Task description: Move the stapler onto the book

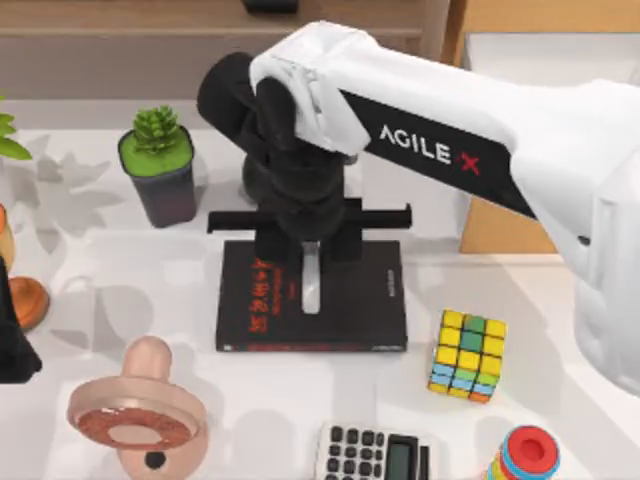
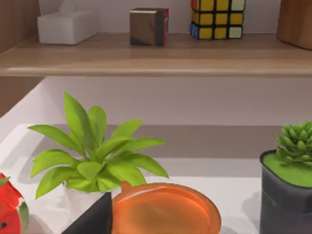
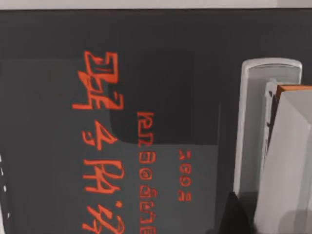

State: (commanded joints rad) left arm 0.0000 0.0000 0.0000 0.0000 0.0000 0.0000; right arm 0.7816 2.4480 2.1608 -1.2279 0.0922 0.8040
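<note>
On the tabletop (image 1: pixel 120 270), a potted succulent (image 1: pixel 158 175) stands at the back left. A Rubik's cube (image 1: pixel 467 355) sits at right, a calculator (image 1: pixel 372 453) at the front edge, and a pink ring-shaped object (image 1: pixel 135 415) at front left.

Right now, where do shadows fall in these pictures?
Top view: plant shadows spread over the white table at the left. Right wrist view: a darker patch of shade lies across the book beside the stapler. Left wrist view: shade beneath the shelf.
</note>
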